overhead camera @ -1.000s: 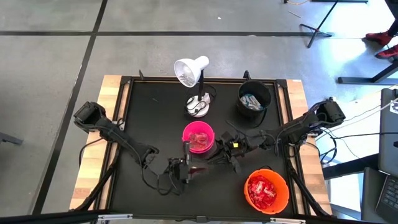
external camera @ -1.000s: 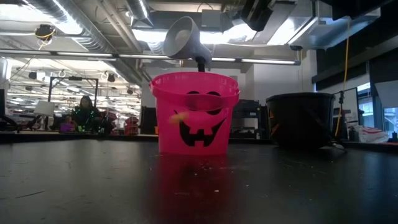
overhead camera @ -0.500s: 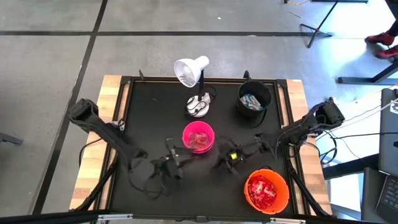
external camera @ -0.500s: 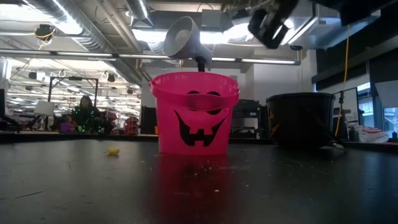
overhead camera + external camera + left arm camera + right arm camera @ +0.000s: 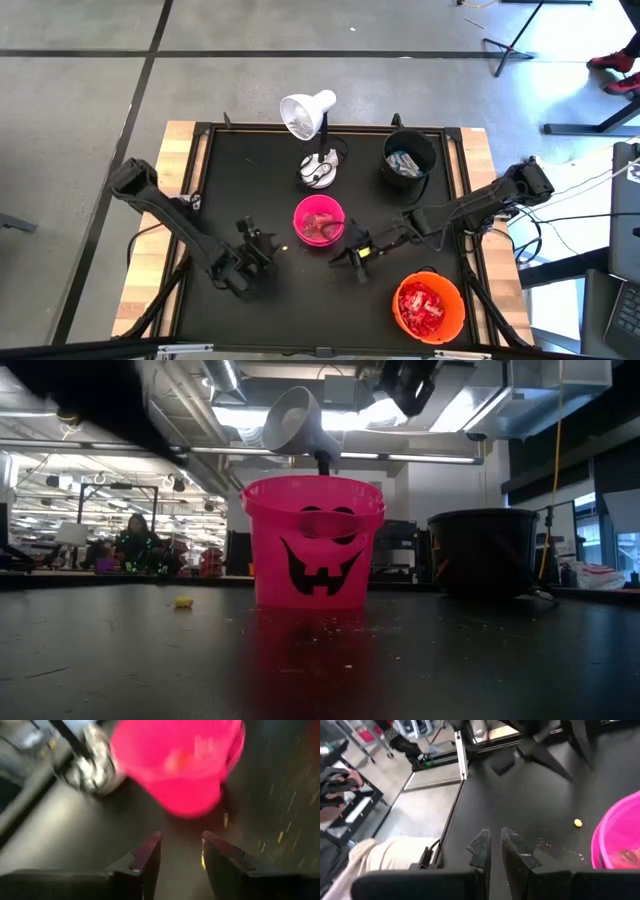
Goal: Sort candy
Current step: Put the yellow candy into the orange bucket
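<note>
Bench [image 5: 230, 160], black. Pink bucket [image 5: 319, 220] at centre, some candy inside; orange bowl [image 5: 429, 305] at near right, heaped with red candy [image 5: 421, 304]; black pot [image 5: 408, 158] at far right, pale wrappers inside; 1 small yellow piece [image 5: 283, 243] loose just left of the bucket. Left pincer [image 5: 256, 247] near that piece, fingers parted, empty. Right pincer [image 5: 358, 253] right of the bucket, fingers almost closed, nothing visibly held. Suggested: straddle the yellow piece squarely, descend to the bench, close gently. Bucket depth unseen; yellow piece too small to identify; lamp [image 5: 308, 115] at back.
</note>
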`<state>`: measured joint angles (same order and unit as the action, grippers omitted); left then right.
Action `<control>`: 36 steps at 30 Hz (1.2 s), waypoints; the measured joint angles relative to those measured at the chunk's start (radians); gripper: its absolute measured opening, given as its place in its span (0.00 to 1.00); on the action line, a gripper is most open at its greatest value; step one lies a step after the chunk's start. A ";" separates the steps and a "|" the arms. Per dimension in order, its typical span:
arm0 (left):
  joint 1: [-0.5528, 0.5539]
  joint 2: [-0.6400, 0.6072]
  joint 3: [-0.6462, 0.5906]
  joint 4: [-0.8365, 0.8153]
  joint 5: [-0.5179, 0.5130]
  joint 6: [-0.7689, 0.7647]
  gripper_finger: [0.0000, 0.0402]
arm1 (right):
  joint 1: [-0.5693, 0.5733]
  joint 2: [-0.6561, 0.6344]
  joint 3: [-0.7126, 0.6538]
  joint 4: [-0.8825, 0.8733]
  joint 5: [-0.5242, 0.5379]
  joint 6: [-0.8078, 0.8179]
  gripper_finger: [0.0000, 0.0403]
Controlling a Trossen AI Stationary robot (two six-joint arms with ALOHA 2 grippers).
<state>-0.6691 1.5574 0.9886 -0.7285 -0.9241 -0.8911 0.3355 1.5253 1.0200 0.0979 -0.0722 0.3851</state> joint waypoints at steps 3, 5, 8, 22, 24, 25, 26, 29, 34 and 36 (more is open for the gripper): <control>0.040 0.045 -0.034 0.044 0.089 -0.013 0.33 | 0.001 0.000 0.023 -0.042 0.001 -0.026 0.11; 0.070 0.078 -0.053 0.048 0.149 -0.016 0.32 | 0.000 0.000 0.025 -0.051 0.002 -0.026 0.11; 0.104 0.132 -0.082 0.089 0.227 -0.016 0.31 | -0.001 0.000 0.025 -0.062 0.002 -0.026 0.11; 0.164 0.264 -0.091 0.314 0.293 0.094 0.30 | 0.044 -0.001 0.025 -0.084 0.029 -0.026 0.11; 0.157 0.266 -0.092 0.346 0.291 0.132 0.30 | 0.047 -0.001 0.025 -0.097 0.030 -0.026 0.11; 0.153 0.267 -0.088 0.346 0.289 0.139 0.30 | 0.047 -0.001 0.025 -0.102 0.030 -0.026 0.11; 0.151 0.269 -0.080 0.331 0.289 0.138 0.30 | 0.047 -0.001 0.025 -0.105 0.029 -0.025 0.11; 0.146 0.269 -0.054 0.233 0.295 0.093 0.30 | 0.047 -0.001 0.025 -0.110 0.030 -0.025 0.11; 0.143 0.262 -0.036 0.108 0.288 0.053 0.30 | 0.047 -0.001 0.025 -0.110 0.032 -0.025 0.11; 0.151 0.262 -0.036 0.096 0.261 0.053 0.30 | 0.046 -0.001 0.025 -0.110 0.032 -0.026 0.11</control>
<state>-0.5177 1.8194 0.9524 -0.6320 -0.6628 -0.8377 0.3819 1.5242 1.0448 -0.0116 -0.0406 0.3588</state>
